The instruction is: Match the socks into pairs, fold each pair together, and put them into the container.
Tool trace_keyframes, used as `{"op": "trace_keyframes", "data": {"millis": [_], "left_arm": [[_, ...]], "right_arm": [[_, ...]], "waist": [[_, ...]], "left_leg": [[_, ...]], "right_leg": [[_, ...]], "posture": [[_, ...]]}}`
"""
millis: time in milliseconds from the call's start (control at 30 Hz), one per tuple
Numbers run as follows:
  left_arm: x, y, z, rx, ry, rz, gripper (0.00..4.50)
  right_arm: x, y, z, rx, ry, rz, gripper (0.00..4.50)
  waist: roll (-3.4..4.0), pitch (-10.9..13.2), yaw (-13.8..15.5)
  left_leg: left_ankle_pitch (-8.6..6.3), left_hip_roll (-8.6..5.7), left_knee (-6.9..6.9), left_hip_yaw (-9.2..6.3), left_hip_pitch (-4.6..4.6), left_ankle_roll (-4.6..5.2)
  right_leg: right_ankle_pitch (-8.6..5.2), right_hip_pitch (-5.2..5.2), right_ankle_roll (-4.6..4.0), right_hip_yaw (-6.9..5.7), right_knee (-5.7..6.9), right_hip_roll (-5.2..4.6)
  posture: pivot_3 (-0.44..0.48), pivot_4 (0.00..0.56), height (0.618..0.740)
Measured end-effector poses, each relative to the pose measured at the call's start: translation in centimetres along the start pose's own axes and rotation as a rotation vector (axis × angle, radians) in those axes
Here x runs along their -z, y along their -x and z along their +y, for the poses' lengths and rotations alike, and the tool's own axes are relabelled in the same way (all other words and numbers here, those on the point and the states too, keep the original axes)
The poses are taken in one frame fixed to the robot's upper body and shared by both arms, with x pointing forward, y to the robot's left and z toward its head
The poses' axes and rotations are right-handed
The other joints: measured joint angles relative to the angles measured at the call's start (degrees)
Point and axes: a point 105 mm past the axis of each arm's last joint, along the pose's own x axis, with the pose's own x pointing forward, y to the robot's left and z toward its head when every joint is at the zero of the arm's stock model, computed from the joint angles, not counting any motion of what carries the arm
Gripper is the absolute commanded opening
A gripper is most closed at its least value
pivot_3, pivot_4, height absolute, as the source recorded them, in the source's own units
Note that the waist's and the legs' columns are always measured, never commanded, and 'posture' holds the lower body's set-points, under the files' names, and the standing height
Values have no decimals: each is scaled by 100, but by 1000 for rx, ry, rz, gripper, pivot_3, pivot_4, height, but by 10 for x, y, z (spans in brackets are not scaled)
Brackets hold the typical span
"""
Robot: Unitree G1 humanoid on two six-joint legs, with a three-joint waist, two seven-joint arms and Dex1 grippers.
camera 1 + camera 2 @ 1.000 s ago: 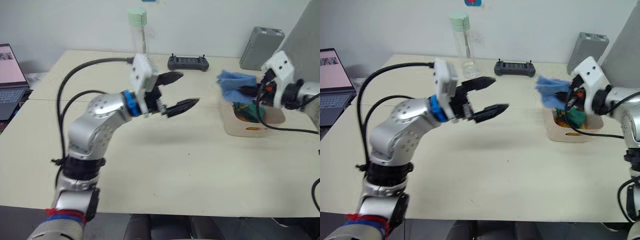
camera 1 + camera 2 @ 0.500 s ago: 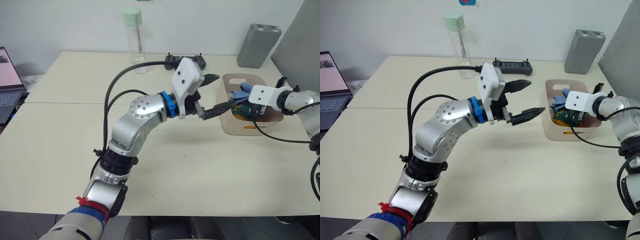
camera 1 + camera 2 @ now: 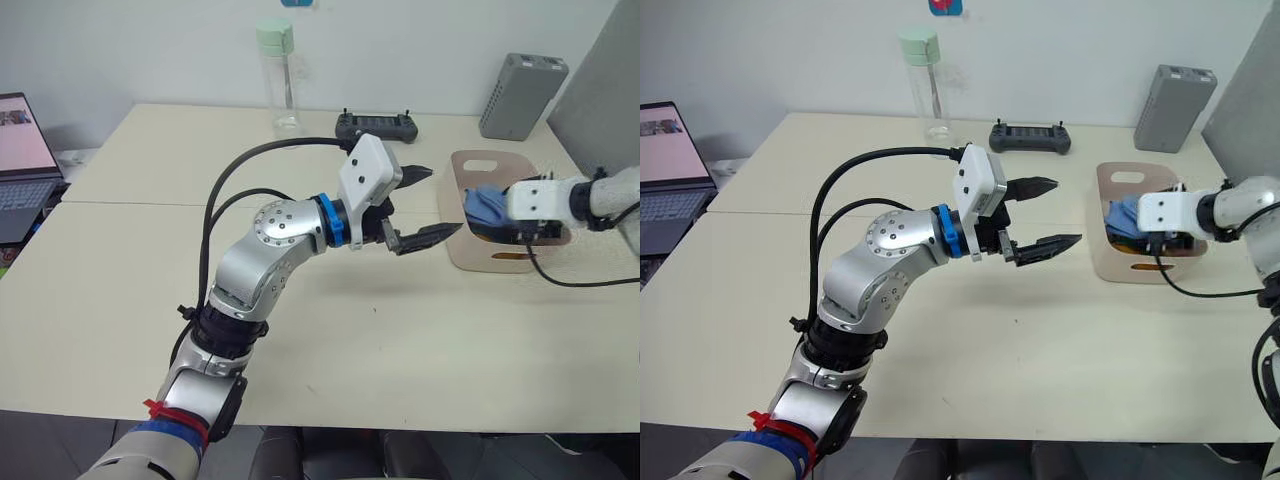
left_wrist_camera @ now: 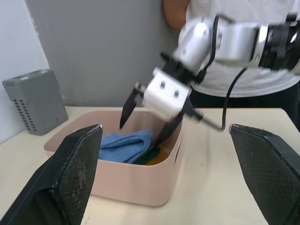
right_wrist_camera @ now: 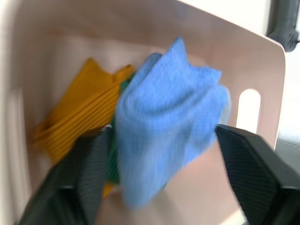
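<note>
While the left gripper [image 3: 422,206] hovers open just left of the container [image 3: 462,250], the right gripper [image 4: 154,120] stands open above the blue pair [image 5: 164,117], apparently released. Yellow pair [image 5: 77,119] lies beside it inside, green between.

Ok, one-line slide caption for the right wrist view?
Open right gripper above the pink container, blue pair lying beside the yellow.

You get bright, even light from overhead in the head views, with only a soft shadow on the worktop [image 3: 400,330] under the left arm. In the right wrist view the blue socks [image 5: 164,117] are smeared with blur, and the right gripper's fingertips loom out of focus.
</note>
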Motion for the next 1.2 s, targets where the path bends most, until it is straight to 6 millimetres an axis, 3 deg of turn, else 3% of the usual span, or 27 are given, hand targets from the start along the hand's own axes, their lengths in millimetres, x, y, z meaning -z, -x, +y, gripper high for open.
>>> {"op": "trace_keyframes", "data": {"millis": [100,200,333,533,567,700,767,1067,1200], "left_arm": [[3,1,3,-3,1,8,4500],[1,0,2,5,-5,-1,4500],[-3,-4,0,17,-14,-21,4500],[-6,-6,3,-4,-34,-18,4500],[-6,-6,4,-12,-34,-14,4500],[-1,-7,8,-52,-44,23,4500],[2,-6,12,-72,-48,41,4500],[5,-8,16,-84,-47,57,4500],[6,-6,16,-87,-51,63,4500]], "right_arm": [[-4,28,-14,0,-32,-5,3742],[-13,41,-34,65,-30,-21,3573],[-6,22,-50,197,-42,-5,2410],[5,-5,-43,210,-67,12,222],[3,-13,-40,198,-76,-3,49],[2,-54,-12,99,-127,-25,49],[7,-63,0,59,-148,-9,49],[13,-61,-1,69,-155,8,49],[14,-40,-19,118,-162,-1,49]], "waist": [[4,2,-20],[4,2,-55],[3,3,-54],[5,4,-19],[5,3,-30],[7,4,-40],[17,10,-35],[17,11,-8],[22,14,-8]], "left_leg": [[0,1,0,0,2,0],[0,3,1,0,5,0],[0,2,16,1,6,1],[0,-2,16,1,4,1],[-1,-1,17,1,5,1],[0,-2,17,-1,4,1],[0,-5,18,0,4,0],[0,-5,18,-3,4,0],[0,-5,17,-3,4,0]], "right_leg": [[0,2,0,-1,0,0],[0,3,0,0,0,1],[2,9,5,3,0,0],[3,9,5,3,0,-2],[3,10,5,3,0,-1],[4,10,6,2,3,-2],[4,10,6,3,3,-4],[4,14,6,-2,2,-4],[4,13,6,-1,2,-4]], "posture": [[0,150,740],[0,150,740],[0,150,740],[0,150,740],[0,150,740],[0,150,740],[0,150,740],[0,150,740],[0,150,740]]}}
